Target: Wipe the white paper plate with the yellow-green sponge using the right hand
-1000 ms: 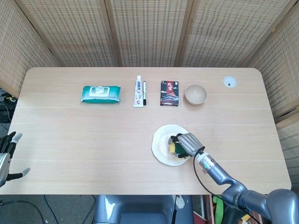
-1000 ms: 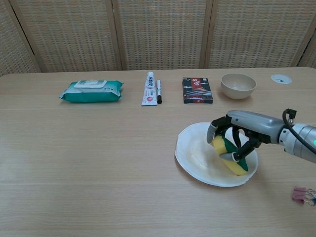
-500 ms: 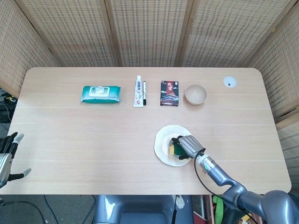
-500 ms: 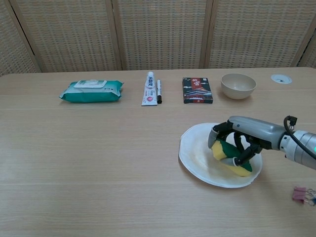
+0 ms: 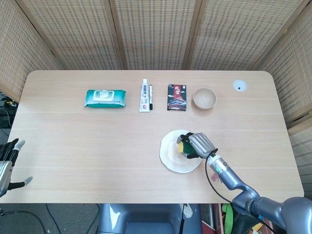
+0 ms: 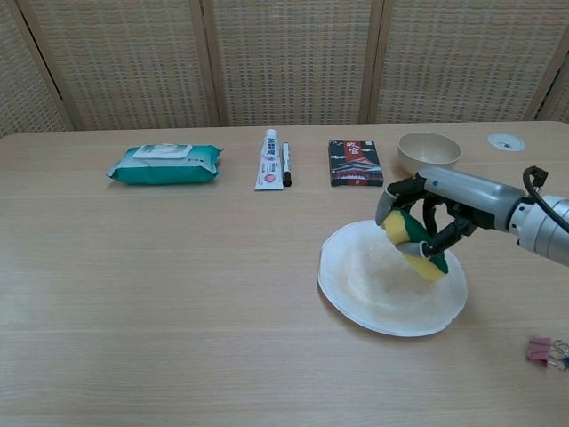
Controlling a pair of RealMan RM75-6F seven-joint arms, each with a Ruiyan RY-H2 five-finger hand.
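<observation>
The white paper plate (image 5: 173, 157) (image 6: 373, 294) lies on the table's near right part. My right hand (image 5: 200, 143) (image 6: 444, 200) grips the yellow-green sponge (image 5: 183, 146) (image 6: 413, 243) over the plate's far right part, yellow end toward the left. Whether the sponge touches the plate I cannot tell. My left hand (image 5: 7, 161) hangs off the table's near left edge, fingers apart and holding nothing; the chest view does not show it.
Along the far side lie a green wipes pack (image 5: 104, 98), a white tube (image 5: 144, 96) with a black pen (image 5: 150, 96), a dark card box (image 5: 177, 97) and a beige bowl (image 5: 204, 98). A pink clip (image 6: 540, 350) sits near the front right edge.
My right hand has carried the sponge from the plate's near right part toward its far side. The plate shifted a little during the stroke. My left hand has stayed put.
</observation>
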